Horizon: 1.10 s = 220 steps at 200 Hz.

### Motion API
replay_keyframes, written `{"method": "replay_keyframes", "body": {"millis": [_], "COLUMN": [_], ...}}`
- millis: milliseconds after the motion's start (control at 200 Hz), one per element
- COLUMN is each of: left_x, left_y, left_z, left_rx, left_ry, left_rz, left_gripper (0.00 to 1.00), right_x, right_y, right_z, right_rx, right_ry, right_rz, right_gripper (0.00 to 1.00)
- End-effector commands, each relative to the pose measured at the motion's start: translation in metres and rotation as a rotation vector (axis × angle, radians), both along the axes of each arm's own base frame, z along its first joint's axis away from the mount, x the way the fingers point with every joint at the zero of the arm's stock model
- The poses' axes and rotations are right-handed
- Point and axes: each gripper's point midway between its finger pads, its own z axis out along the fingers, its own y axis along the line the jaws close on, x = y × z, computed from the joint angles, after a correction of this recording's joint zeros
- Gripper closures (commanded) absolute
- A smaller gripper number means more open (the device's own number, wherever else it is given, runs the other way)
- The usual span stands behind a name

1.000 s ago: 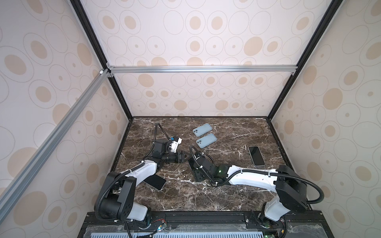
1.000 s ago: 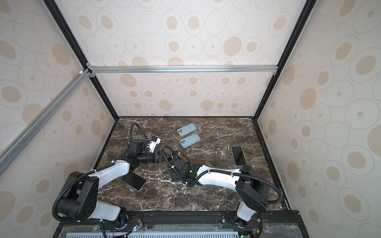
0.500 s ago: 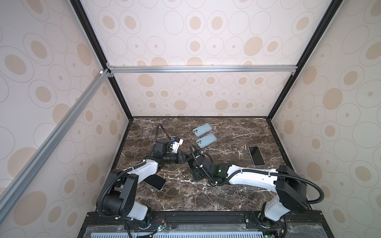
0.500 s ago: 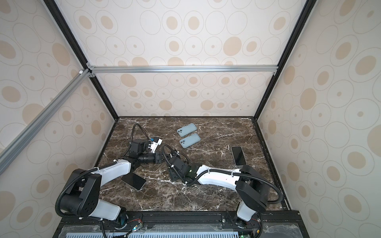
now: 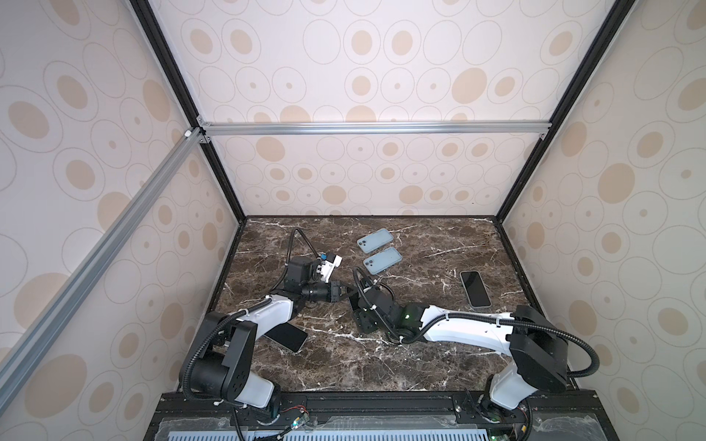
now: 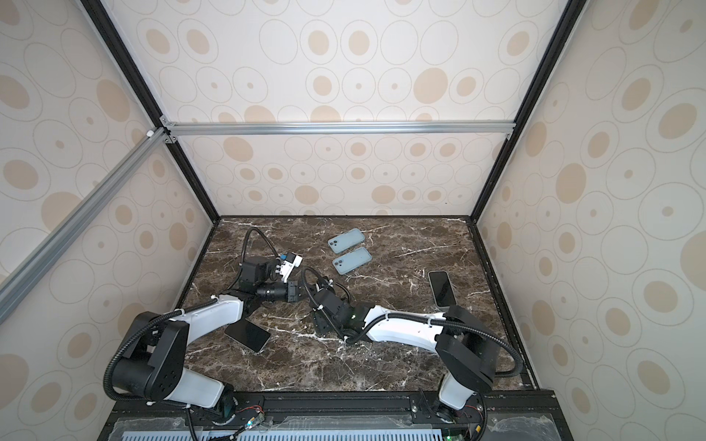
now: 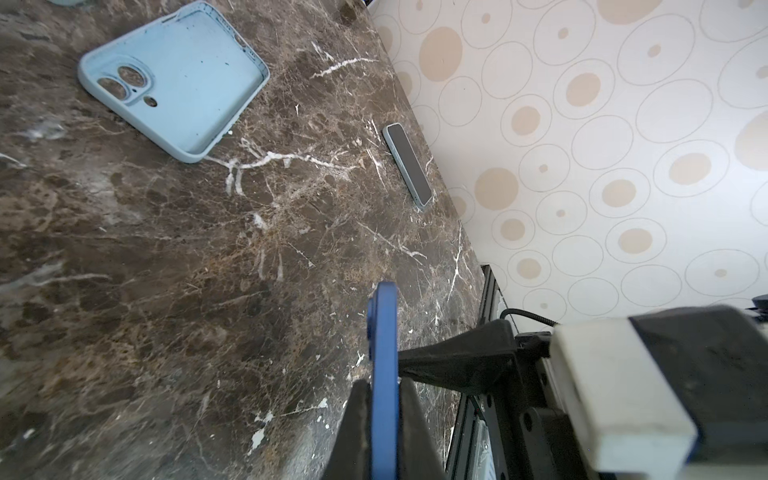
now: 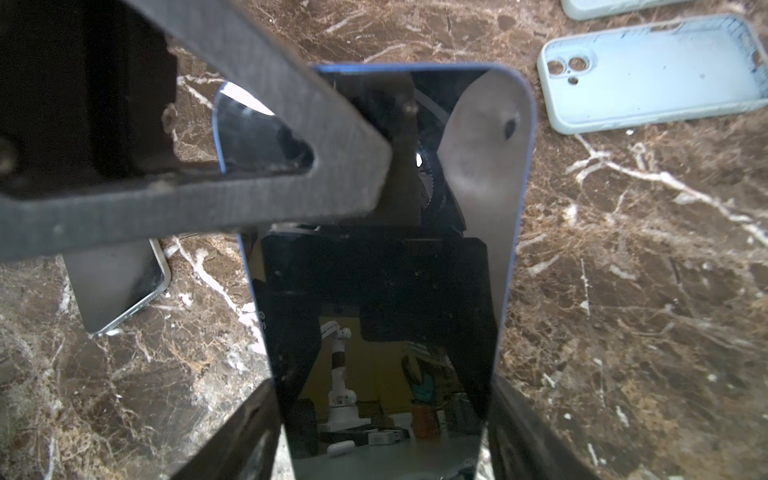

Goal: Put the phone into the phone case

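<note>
We log left jaws clamped on the phone [image 7: 384, 353] edge, right jaws flanking it, grip unclear: a handover, we judge.

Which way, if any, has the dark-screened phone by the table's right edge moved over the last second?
No. The dark-screened phone lies where it did, equally close to the table's right edge in both top views.
</note>
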Motion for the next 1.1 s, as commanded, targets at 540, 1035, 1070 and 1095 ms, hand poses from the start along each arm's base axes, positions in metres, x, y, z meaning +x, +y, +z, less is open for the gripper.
{"method": "replay_keyframes", "body": {"millis": [540,1035,1070,1095], "left_x": [0.013,-0.064,-0.071,-0.077], "left_y": [0.058,0.071,0.071,0.071], "left_z": [0.252,0.383,0.388,0.392], "left_rx": [-0.517,-0.955,-0.983,-1.004], "left_ry": [-0.560,-0.846,-0.862,-0.876], "left_rz": [0.484,0.376,0.357,0.343], "left_gripper": [1.00,1.00,1.00,1.00], "right_x": [-0.010,-0.030,-0.029,-0.029], "right_y": [-0.068,-0.047,-0.045,-0.043], "right_z": [0.273,0.369,0.371,0.373], "right_rx": [0.575,0.840,0.856,0.868], "right_ry": [-0.536,-0.649,-0.644,-0.644], "right_rz": [0.141,0.379,0.389,0.397], "right_gripper": [0.10,0.25,0.26,0.28]}}
